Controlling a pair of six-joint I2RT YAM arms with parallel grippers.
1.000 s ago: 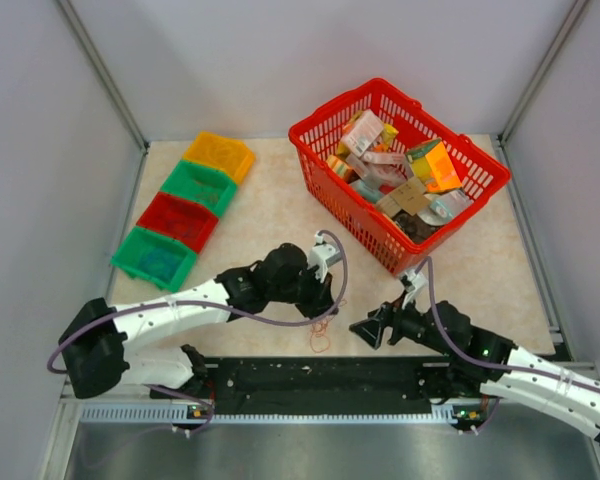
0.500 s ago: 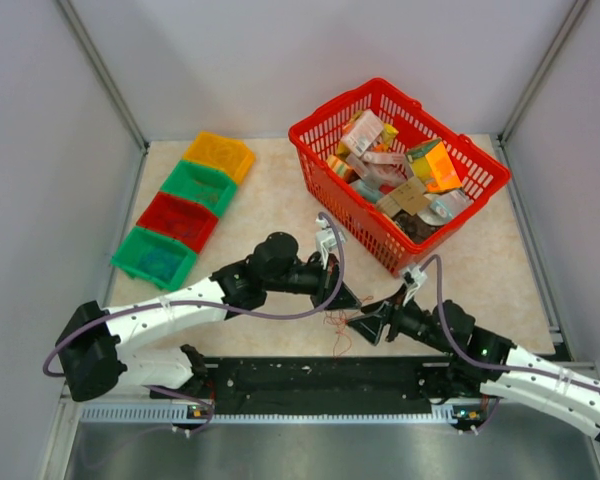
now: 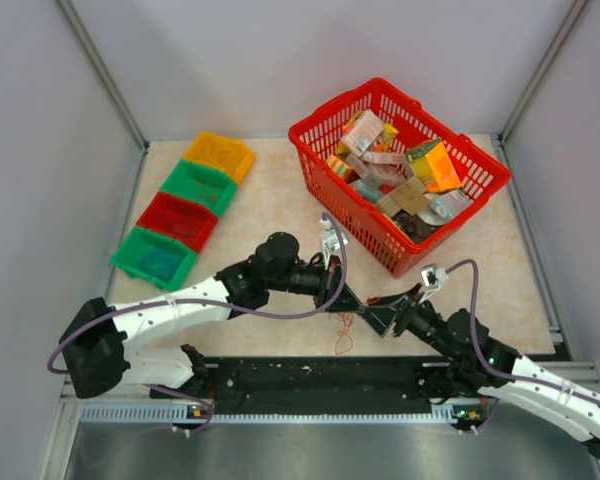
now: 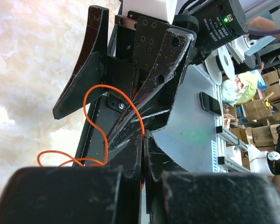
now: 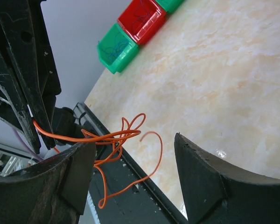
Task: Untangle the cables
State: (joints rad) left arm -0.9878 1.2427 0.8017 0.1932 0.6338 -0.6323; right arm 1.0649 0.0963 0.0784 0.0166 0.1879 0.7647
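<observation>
We see the left hand (image 4: 143, 138) pressed fully together, its fingertips pinching one strand of the orange cables (image 5: 115, 138). From that pinch the thin wire curls away in loose loops and a small knot of crossing bends. It hangs between the two hands, over the front part of the bench (image 3: 270, 215) and just beyond the black base plate (image 3: 310, 378). We cannot tell whether the lowest loop touches the surface. The right hand (image 5: 133, 144) faces the left one almost tip to tip and is spread wide, with nothing in its grasp. The tangle lies just beside the tip of one of its fingers (image 5: 77, 170), though we cannot tell whether wire and finger touch. From above, both arms reach in toward the middle of the bench with the hands close together. Behind them to the right stands a red basket (image 3: 325, 175) heaped with assorted packets (image 3: 400, 170). Along the left side runs a slanted row of four small bins: the orange bin (image 3: 220, 155) farthest back, then the far green bin (image 3: 200, 185), the red bin (image 5: 147, 32) and the near green bin (image 5: 115, 63). The near green bin holds thin bluish wire, and the red bin holds thin dark wire.
</observation>
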